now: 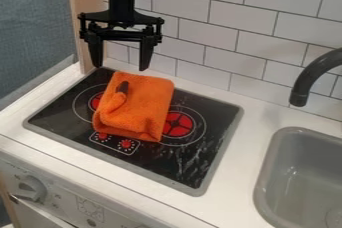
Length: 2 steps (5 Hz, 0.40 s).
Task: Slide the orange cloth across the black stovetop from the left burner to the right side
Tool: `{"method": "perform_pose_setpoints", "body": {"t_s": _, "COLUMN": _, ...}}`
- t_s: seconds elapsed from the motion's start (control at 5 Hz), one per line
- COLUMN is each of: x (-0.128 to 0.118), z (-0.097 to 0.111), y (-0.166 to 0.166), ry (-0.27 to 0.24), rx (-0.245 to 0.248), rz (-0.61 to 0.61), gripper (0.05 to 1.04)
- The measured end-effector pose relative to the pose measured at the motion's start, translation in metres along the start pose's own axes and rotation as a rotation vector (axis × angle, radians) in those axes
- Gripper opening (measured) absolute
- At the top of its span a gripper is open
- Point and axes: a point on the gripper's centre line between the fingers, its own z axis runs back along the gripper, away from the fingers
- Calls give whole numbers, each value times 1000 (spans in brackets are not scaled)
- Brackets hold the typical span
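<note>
Fingers (145, 58) spread, released, on the gripper (121, 66) hanging upright, nearest the orange cloth (143, 107). Cloth lies folded and bunched on the black stovetop (170, 164), partly over both red burners (178, 124), with a small dark object (122, 87) at its upper left, identity unclear. Stovetop is set in the white tabletop (248, 137); grey sink (266, 182) and dark faucet (308, 79) at image right, tiled wall (242, 19) behind.
</note>
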Motion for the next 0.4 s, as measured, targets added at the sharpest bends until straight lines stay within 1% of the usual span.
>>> {"method": "perform_pose_setpoints", "body": {"t_s": 0.2, "x": -4, "z": -10, "y": 0, "ry": 35, "rx": 4, "rz": 8, "gripper": 999}}
{"method": "perform_pose_setpoints", "body": {"t_s": 0.4, "x": -7, "z": -15, "y": -2, "ry": 50, "rx": -25, "rz": 87, "gripper": 999}}
